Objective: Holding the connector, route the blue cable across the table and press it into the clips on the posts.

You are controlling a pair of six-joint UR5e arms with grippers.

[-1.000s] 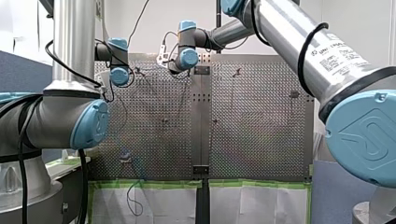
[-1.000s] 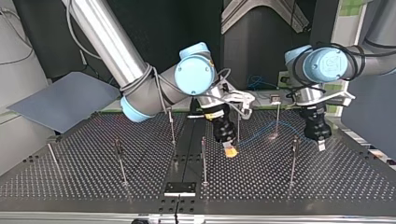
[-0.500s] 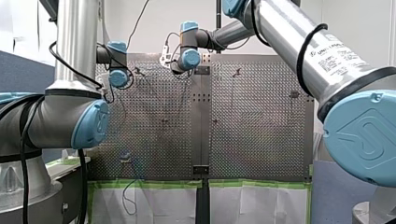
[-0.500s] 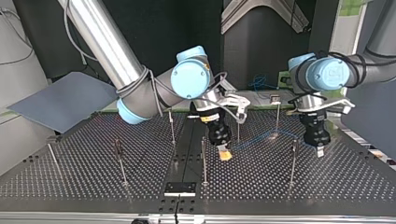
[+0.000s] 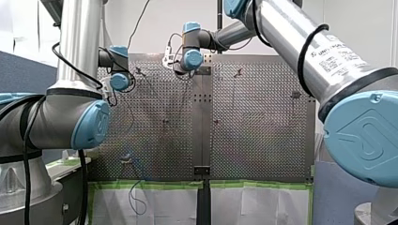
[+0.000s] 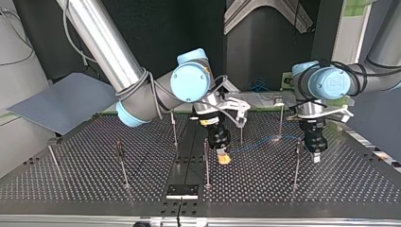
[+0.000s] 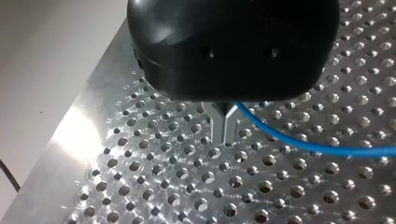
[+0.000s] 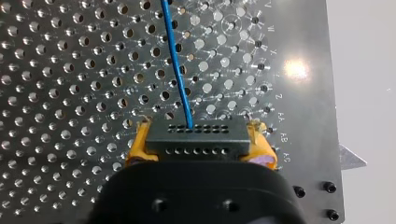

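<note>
R gripper [image 8: 201, 145]: yellow pads clamped on black connector [image 8: 196, 135] | L gripper [image 7: 224, 128]: metal fingers together, apparently nipping blue cable [image 7: 299, 142] | cable strung betw. both, over table [image 6: 71, 184] near centre posts [image 6: 206, 161] | progress: early, cable not pressed onto any post as far as seen | text: edge letters [image 8: 280, 125] Z, AA, AB; arm label [image 5: 335, 58] unreadable
</note>
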